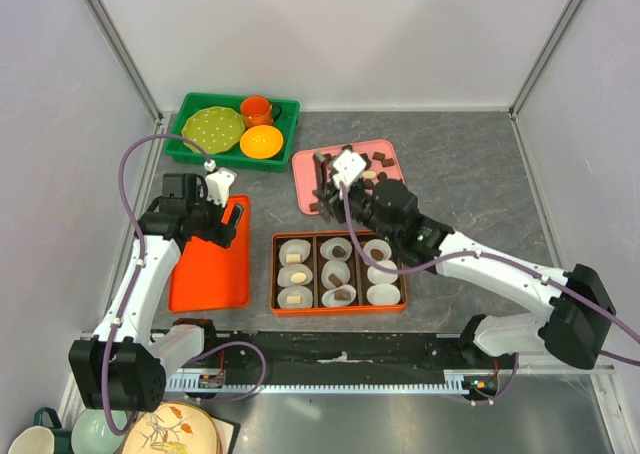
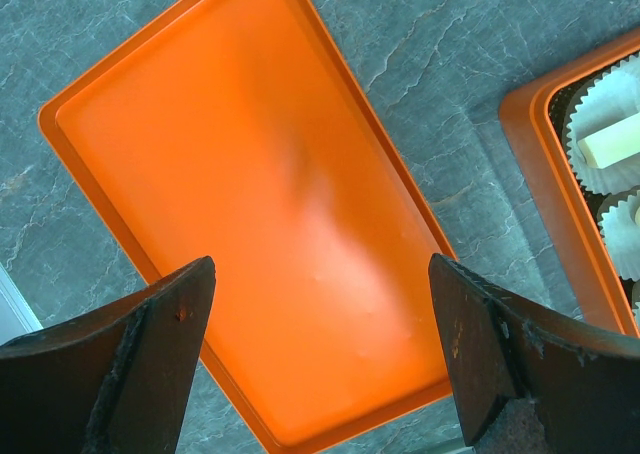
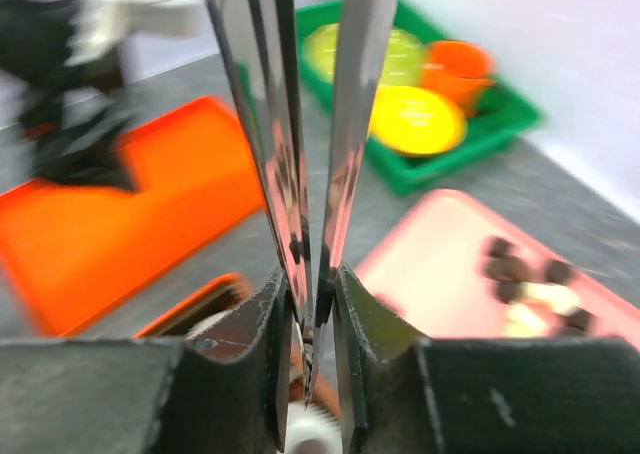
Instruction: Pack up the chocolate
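- Chocolate (image 1: 380,159) lies in two places. Loose dark and cream pieces sit on the pink tray (image 1: 308,169) at the far middle of the desk (image 1: 470,174), mostly at that tray's right end with one at its near left corner. Single pieces also sit inside the box.
- The box (image 1: 340,309) lies just on the near side of the pink tray, toward the middle of the desk's near edge. It holds nine white paper cups (image 1: 383,294) in three rows of three.
- The left column's cups each carry a cream piece, and the middle column shows brown pieces in its far and near cups. The right column shows a brown piece in its far cup and only white paper in the others.
- The right gripper (image 3: 312,304) is over the pink tray's left half, its fingers pressed onto a pair of metal tweezers (image 3: 300,124) whose blades stand almost together. The wrist view is blurred and the tips show only low in the frame, so it cannot be told whether a piece sits between them.
- The left gripper (image 2: 320,304) hangs over the orange tray (image 2: 250,174), jaws spread wide with nothing between them.
- The orange tray lies flat and bare along the desk's left side, with a strip of grey surface between it and the box.
- The green bin (image 1: 185,144) in the far left corner holds a green plate (image 1: 213,127), an orange cup (image 1: 258,109) and a yellow bowl (image 1: 261,141).
- Grey desk shows from the pink tray and box out to the right edge, crossed only by the right arm. Narrower gaps separate the bin, the trays and the box.
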Robot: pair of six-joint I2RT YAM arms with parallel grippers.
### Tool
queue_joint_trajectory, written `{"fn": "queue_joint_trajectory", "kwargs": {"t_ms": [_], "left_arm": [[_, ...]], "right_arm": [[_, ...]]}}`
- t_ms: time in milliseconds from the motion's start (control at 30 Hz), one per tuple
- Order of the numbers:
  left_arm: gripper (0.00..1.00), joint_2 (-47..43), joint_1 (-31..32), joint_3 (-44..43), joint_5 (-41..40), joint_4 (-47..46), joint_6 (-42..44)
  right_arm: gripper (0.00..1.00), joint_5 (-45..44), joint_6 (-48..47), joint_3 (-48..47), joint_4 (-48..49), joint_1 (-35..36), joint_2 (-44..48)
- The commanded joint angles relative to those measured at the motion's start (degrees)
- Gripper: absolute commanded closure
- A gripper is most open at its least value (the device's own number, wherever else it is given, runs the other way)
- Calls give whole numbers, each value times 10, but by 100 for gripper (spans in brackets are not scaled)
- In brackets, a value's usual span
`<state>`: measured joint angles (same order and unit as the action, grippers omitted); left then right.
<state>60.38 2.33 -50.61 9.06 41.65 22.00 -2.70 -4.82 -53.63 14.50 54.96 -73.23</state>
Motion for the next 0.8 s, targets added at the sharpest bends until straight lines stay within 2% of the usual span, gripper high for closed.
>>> {"fn": "queue_joint_trajectory", "kwargs": {"t_ms": [0,233,433,567,700,767], "left_arm": [[6,-8,-3,-17,-3,-3,13],[6,-8,-3,-16,-4,-4,15],[6,-2,-4,-18,-2,-9,15],[6,-1,-4,-18,-2,-10,16],[6,-2,-5,-11,-4,-13,18],[6,2,-5,-10,-1,-15,17]], "right_arm": [[78,-11,-9,-48,46,-69,-35],[84,-3,13,-104,94,-193,-170],[85,-14,14,-171,103,-237,-277],[82,-20,22,-182,106,-253,-299],[77,-20,25,-150,115,-255,-290],[71,-24,29,-137,119,-255,-279]]}}
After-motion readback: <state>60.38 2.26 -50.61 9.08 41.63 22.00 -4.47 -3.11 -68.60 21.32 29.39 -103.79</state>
